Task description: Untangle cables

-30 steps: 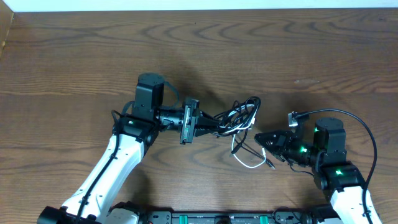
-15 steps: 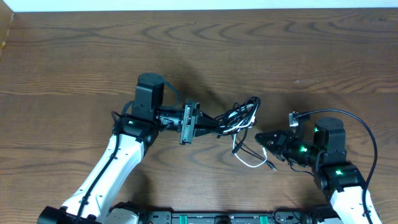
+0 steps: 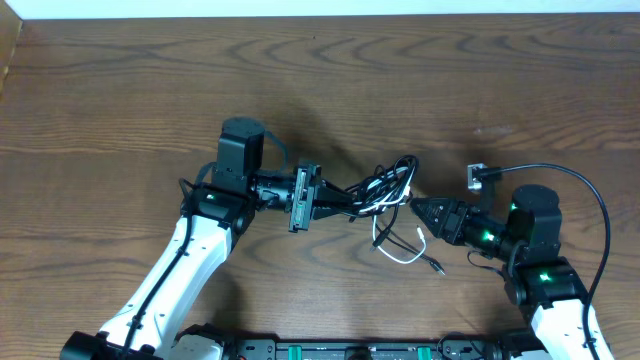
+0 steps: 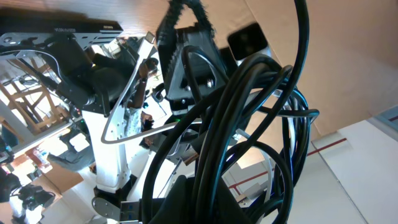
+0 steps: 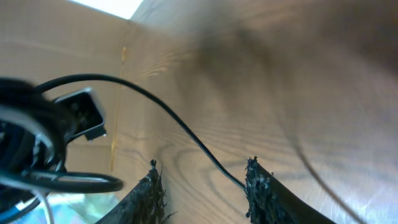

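Note:
The cables (image 3: 388,184) form a tangled bunch of thin black cords with one white cord, held above the table's middle. My left gripper (image 3: 346,197) is shut on the bunch's left end. In the left wrist view the black loops (image 4: 249,118) fill the frame, rising from the fingers (image 4: 186,202). A white cord loop (image 3: 396,254) hangs down above the table, and a black plug end (image 3: 436,266) hangs beside it. My right gripper (image 3: 416,207) points left at the bunch's right edge. It stands open (image 5: 202,186), and a thin black cord (image 5: 186,134) runs across to its right finger (image 5: 264,190).
The wooden table (image 3: 120,90) stretches wide on all sides. A thicker black wire (image 3: 590,205) with a small grey connector (image 3: 478,176) arcs off the right arm. The table's far edge (image 3: 320,17) runs along the top.
My right gripper has moved up from beside the white loop to the bunch's right edge, and its jaws have widened. The left gripper and its bunch have stayed put.

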